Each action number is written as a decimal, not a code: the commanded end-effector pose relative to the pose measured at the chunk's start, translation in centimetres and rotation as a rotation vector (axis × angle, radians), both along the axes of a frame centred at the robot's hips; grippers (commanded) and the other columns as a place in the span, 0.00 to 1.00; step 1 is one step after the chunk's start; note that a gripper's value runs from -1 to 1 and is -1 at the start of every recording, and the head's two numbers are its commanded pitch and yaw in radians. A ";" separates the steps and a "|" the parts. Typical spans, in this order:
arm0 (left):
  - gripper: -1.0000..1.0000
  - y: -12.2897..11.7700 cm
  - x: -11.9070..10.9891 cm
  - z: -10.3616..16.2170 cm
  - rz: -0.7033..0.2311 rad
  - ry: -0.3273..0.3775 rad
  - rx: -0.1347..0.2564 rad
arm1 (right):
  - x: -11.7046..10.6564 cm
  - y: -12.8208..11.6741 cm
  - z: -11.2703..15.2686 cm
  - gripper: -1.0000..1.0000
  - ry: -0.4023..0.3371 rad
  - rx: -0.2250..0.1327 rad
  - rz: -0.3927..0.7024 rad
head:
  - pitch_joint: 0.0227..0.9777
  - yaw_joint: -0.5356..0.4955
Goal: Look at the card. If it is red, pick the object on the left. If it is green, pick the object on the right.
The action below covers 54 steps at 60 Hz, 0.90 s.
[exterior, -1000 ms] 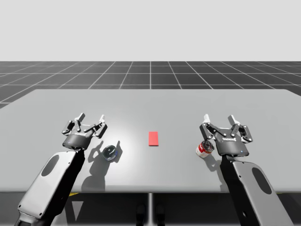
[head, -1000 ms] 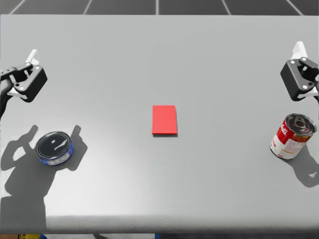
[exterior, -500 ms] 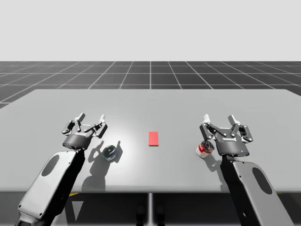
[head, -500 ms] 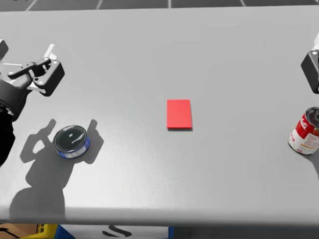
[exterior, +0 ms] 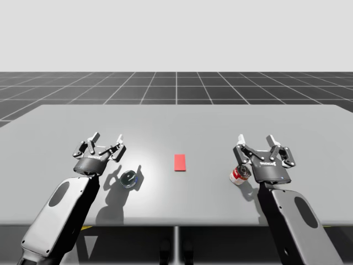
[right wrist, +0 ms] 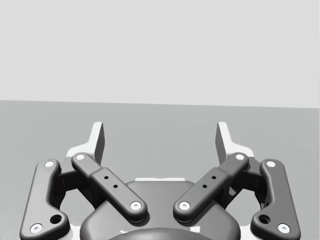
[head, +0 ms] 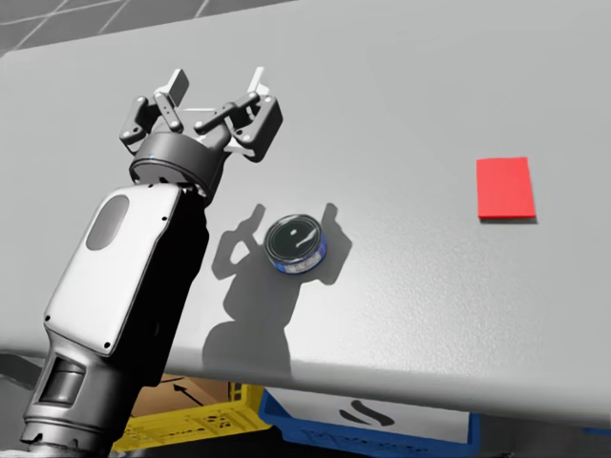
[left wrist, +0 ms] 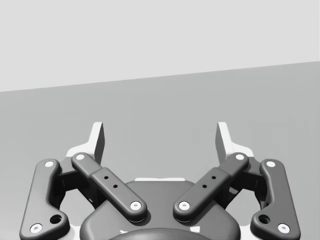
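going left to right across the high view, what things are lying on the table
flat round blue can → red rectangular card → red and white cylindrical can

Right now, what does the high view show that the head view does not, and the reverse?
The high view adds my right pincer, open, and the red-and-white can near it. The head view adds a yellow crate and a blue crate below the table's near edge. Both show my left pincer, open, the flat blue can, the red card and the table.
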<state>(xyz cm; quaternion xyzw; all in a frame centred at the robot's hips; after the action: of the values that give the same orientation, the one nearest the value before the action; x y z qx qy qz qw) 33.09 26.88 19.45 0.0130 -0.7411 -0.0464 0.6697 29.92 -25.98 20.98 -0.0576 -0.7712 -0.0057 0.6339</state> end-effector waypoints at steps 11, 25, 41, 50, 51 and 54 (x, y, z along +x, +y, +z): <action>0.00 0.0 -0.1 0.3 -0.006 0.003 -0.021 | 0.0 -0.1 -0.1 0.00 0.000 -0.003 -0.001 | 0.95 0.87; 0.00 -0.3 -1.6 2.0 -0.055 0.035 -0.072 | 0.1 -0.1 -0.2 0.00 -0.009 -0.017 -0.002 | 0.95 0.87; 0.00 -1.4 -6.5 3.6 -0.166 0.077 -0.045 | 0.2 -0.1 -0.3 0.00 -0.007 -0.018 -0.005 | 0.94 0.88; 0.00 -0.9 -9.4 3.0 -0.223 0.110 0.029 | 0.2 -0.1 -0.3 0.00 -0.007 -0.018 -0.009 | 0.94 0.87; 0.00 -0.8 -9.6 3.0 -0.231 0.114 0.027 | 0.2 -0.1 -0.3 0.00 -0.007 -0.018 -0.009 | 0.94 0.87; 0.00 -0.4 -10.6 2.6 -0.258 0.135 0.022 | 0.2 -0.1 -0.3 0.00 -0.007 -0.018 -0.009 | 0.94 0.88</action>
<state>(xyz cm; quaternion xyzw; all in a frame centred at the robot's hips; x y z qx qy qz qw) 25.25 26.22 22.81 -0.0662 -0.7073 -0.1121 0.6948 30.09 -26.04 20.71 -0.0660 -0.7732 -0.0014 0.6307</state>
